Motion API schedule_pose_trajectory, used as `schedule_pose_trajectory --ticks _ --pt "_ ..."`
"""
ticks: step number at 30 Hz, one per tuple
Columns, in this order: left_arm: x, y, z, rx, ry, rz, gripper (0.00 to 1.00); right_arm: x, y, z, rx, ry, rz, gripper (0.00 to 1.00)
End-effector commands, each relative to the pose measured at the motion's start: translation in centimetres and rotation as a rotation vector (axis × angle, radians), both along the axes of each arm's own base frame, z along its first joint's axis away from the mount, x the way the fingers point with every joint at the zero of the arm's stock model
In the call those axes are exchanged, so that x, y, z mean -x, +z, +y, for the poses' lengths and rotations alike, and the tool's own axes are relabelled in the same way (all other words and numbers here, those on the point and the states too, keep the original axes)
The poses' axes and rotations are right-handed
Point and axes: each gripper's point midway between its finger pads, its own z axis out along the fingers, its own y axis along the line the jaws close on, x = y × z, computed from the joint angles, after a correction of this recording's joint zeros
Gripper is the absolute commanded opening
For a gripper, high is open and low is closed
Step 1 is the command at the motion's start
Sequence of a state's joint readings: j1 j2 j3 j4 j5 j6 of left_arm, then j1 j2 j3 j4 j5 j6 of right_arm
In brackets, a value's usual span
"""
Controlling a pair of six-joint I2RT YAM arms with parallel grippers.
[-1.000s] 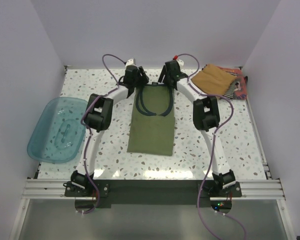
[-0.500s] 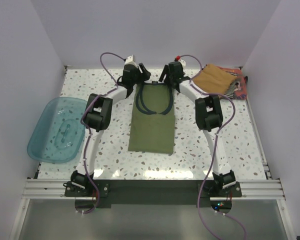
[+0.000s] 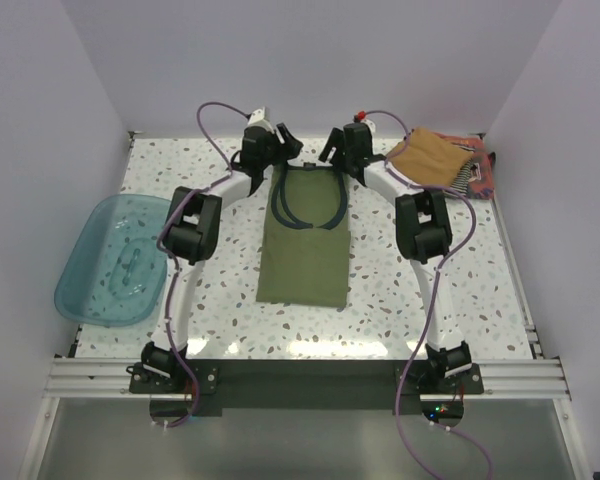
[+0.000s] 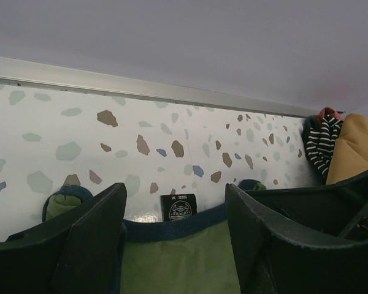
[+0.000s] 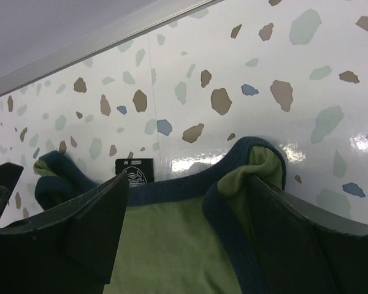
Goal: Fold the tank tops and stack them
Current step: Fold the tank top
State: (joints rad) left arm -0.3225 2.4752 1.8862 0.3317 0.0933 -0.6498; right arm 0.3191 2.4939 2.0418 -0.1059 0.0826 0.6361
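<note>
Olive tank top (image 3: pixel 303 255) | neckline under left gripper (image 4: pixel 175 190), right gripper (image 5: pixel 189 180) (both agape)

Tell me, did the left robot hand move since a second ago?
Yes. The left gripper rose a little, away from the green shirt, which stayed put.

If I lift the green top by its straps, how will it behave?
Probably floppy and light: the green top lies flat as thin cloth, so it should drape and unfold. Its straps curl loosely, so they may slip from a shallow pinch.
</note>
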Motion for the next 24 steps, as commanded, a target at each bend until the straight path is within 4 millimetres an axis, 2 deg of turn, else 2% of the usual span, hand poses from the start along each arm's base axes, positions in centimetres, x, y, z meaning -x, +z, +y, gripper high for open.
schedule_pose_trajectory --ticks 1,12,14,15,24 --pt "-0.5 7.2 0.6 0.034 -0.02 -0.152 0.7 -1.1 7.2 0.4 -0.082 0.011 -0.134 0.81" --pt "0.5 7.2 0.4 0.072 -0.042 -0.135 0.7 -1.8 8.6 0.3 -0.119 0.011 -0.155 0.81" --pt "0.9 7.9 0.3 0.085 -0.043 -0.141 0.7 -2.0 9.0 0.3 -0.128 0.013 -0.159 0.81" --pt "1.1 7.5 0.4 0.084 -0.044 -0.131 0.71 -1.9 8.9 0.4 -0.133 0.022 -0.151 0.81" --pt "2.4 7.6 0.4 0.111 -0.06 -0.107 0.7 -1.7 8.3 1.0 -0.185 0.036 -0.117 0.81"
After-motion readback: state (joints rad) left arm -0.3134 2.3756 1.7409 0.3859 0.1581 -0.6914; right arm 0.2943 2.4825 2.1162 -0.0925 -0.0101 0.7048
